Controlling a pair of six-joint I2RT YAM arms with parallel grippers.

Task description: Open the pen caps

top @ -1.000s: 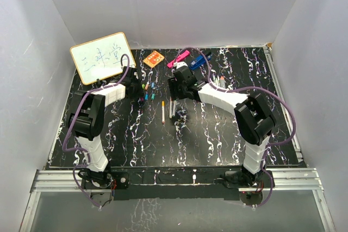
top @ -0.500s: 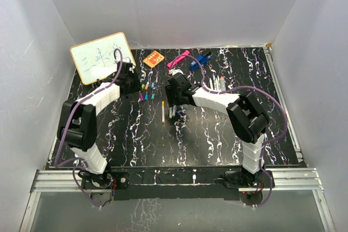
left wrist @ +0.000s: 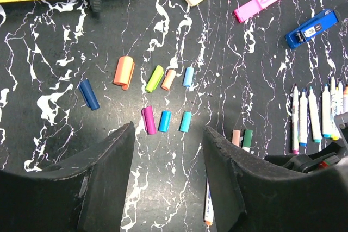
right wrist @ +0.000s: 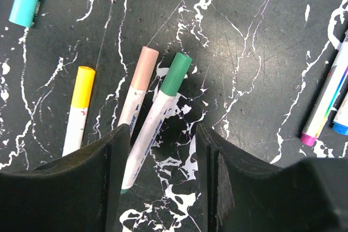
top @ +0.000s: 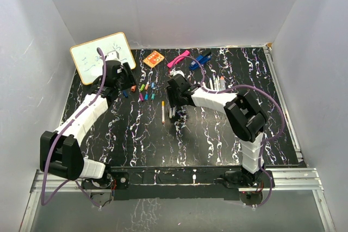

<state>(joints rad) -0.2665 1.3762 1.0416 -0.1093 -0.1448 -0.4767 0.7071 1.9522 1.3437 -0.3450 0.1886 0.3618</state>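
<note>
1. Beneath the right gripper (right wrist: 162,150), its jaws apart and empty, lie three pens (right wrist: 130,107) wearing a yellow cap (right wrist: 84,86), peach cap (right wrist: 145,68) and green cap (right wrist: 175,73).
2. Over the loose caps (left wrist: 165,120) hovers the left gripper (left wrist: 168,150); its jaws are likewise parted, holding nothing.
3. Caps look light, rigid, smooth, probably slippery; pinch one mid-length while the other gripper clamps the white barrel (right wrist: 148,129).

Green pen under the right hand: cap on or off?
On. The green cap sits on the end of the white pen, which lies flat under the open right hand, ungripped.
</note>
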